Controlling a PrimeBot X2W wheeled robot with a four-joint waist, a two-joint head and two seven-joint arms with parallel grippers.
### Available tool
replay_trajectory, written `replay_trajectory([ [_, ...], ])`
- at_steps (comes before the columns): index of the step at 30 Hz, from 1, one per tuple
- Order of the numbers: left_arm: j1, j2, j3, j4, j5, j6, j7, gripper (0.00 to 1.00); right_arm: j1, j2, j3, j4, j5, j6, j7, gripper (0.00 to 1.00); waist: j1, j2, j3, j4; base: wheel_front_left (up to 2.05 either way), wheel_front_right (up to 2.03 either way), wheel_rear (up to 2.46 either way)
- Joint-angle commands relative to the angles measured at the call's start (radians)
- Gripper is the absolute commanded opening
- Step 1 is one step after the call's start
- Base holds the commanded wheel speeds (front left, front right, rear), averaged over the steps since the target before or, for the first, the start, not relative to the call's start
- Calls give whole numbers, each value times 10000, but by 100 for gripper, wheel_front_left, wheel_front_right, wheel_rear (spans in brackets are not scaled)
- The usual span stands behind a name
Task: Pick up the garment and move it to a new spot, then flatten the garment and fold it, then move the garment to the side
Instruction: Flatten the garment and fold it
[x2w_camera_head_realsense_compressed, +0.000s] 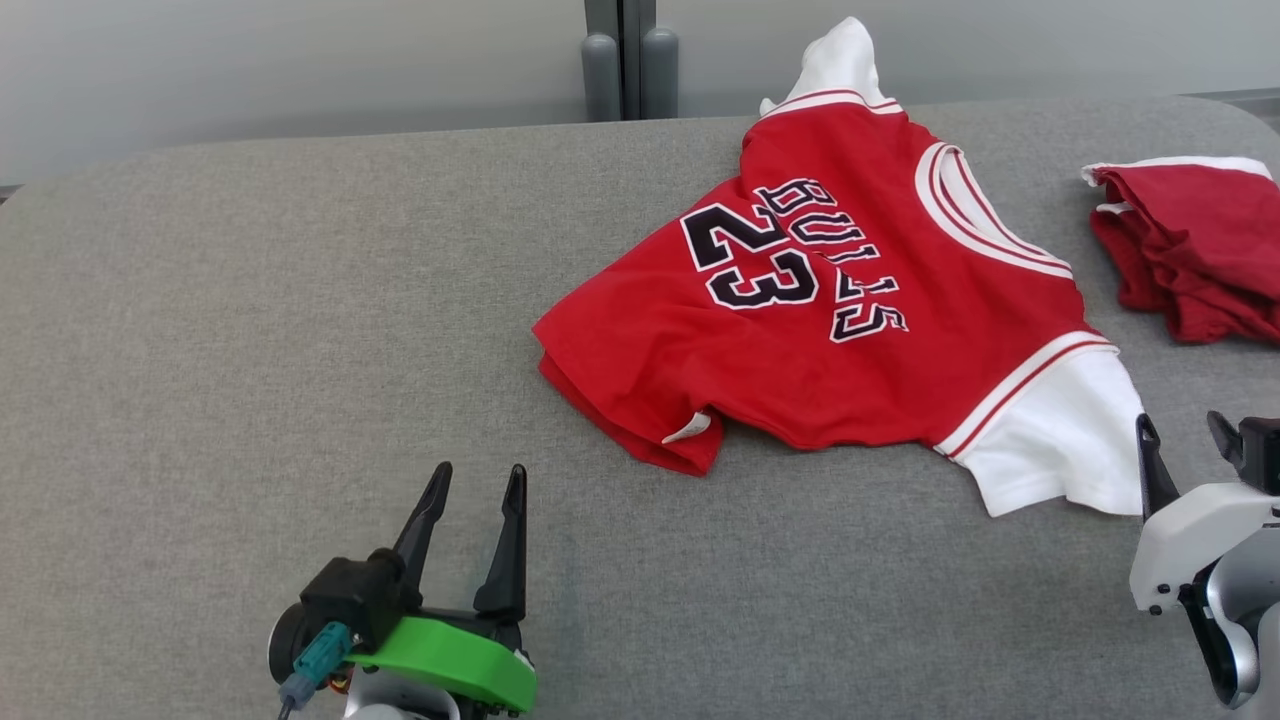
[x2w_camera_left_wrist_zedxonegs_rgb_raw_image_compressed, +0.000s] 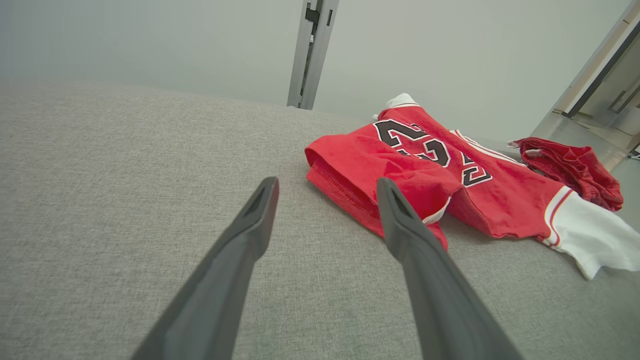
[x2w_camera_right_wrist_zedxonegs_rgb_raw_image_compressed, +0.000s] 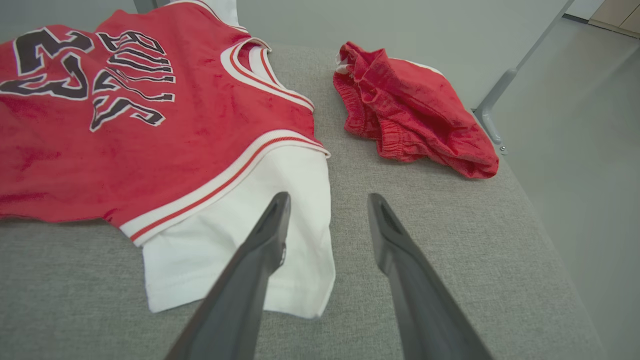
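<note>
Garment (x2w_camera_head_realsense_compressed: 830, 300): red jersey, black number and lettering facing up, lying spread and rumpled on the grey table (x2w_camera_head_realsense_compressed: 250, 350), right of middle.
Left gripper (x2w_camera_head_realsense_compressed: 480, 478): released, fingers wide apart, empty, near the jersey's hem corner, apart from it.
Right gripper (x2w_camera_head_realsense_compressed: 1180, 425): released, fingers parted, nothing between them, just beside the near white sleeve (x2w_camera_right_wrist_zedxonegs_rgb_raw_image_compressed: 240, 240).
Red shorts (x2w_camera_head_realsense_compressed: 1190, 250): crumpled heap at the table's right edge, apart from the jersey.

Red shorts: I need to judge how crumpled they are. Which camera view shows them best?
The right wrist view: the red shorts lie whole and close there, bunched up. The head view cuts them off at its right edge; the left wrist view shows them small, beyond the jersey.
</note>
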Motion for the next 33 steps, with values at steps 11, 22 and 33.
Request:
replay_trajectory([
  [11, 243, 30, -261, 333, 9, -78, 1, 100, -11, 498, 206, -610, -335, -12, -1588, 100, 0, -1, -791, -205, 0, 0, 0],
  [22, 530, 30, -142, 469, -60, -13, 1, 100, 355, 703, 887, 183, -233, -12, -3319, 100, 0, -1, -1378, -74, 0, 0, 0],
  [33, 992, 28, 305, 433, -116, 48, 1, 100, 556, 705, 1567, 1660, 559, -12, -4167, 100, 0, -1, -1550, 134, 0, 0, 0],
])
